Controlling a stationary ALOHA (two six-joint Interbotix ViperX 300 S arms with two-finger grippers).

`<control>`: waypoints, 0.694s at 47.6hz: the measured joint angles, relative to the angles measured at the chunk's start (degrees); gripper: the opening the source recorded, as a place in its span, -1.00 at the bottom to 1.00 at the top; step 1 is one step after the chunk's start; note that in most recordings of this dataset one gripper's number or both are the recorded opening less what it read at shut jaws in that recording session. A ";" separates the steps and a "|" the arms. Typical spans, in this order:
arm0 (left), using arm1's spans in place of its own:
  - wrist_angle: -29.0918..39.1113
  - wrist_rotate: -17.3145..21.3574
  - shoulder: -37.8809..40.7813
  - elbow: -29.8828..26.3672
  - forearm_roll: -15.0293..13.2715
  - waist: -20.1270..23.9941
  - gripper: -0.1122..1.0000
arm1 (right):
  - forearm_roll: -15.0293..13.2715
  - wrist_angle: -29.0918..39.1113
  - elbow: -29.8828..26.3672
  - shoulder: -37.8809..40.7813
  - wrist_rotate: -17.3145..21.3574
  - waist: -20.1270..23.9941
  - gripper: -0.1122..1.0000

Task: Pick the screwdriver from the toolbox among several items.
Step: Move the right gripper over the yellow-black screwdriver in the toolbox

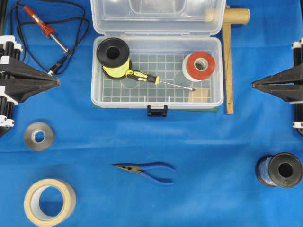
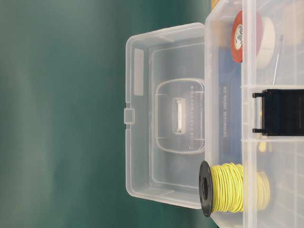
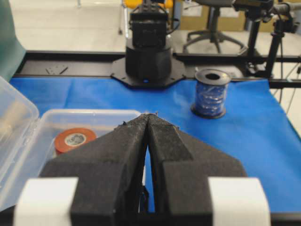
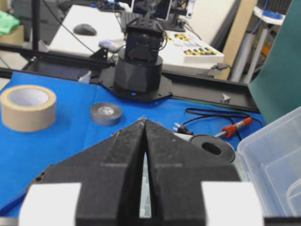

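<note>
The screwdriver [image 1: 151, 79], yellow-and-black handle with a thin silver shaft, lies on the gridded floor of the clear toolbox [image 1: 97, 97], handle beside a yellow wire spool [image 1: 113, 56], tip pointing right. The toolbox lid stands open at the back and the black latch [image 1: 157, 110] is at the front. My left gripper [image 1: 57, 82] is shut and empty at the left table edge, well clear of the box. My right gripper [image 1: 253, 84] is shut and empty at the right edge. In the table-level view the shaft [image 2: 277, 59] and a bit of the handle show through the toolbox wall [image 2: 223, 142].
A red-and-white tape roll [image 1: 199, 66] and a tan block [image 1: 199, 95] sit in the box. A red soldering iron [image 1: 45, 27] with its cord lies back left. A grey tape roll [image 1: 39, 136], masking tape [image 1: 49, 202], blue pliers [image 1: 147, 170] and a blue wire spool [image 1: 279, 170] lie in front. A wooden mallet [image 1: 228, 56] lies right of the box.
</note>
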 measured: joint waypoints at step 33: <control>1.05 0.09 0.00 0.00 -1.58 1.67 -0.79 | 1.32 35.42 -33.93 32.08 11.78 -6.59 -0.47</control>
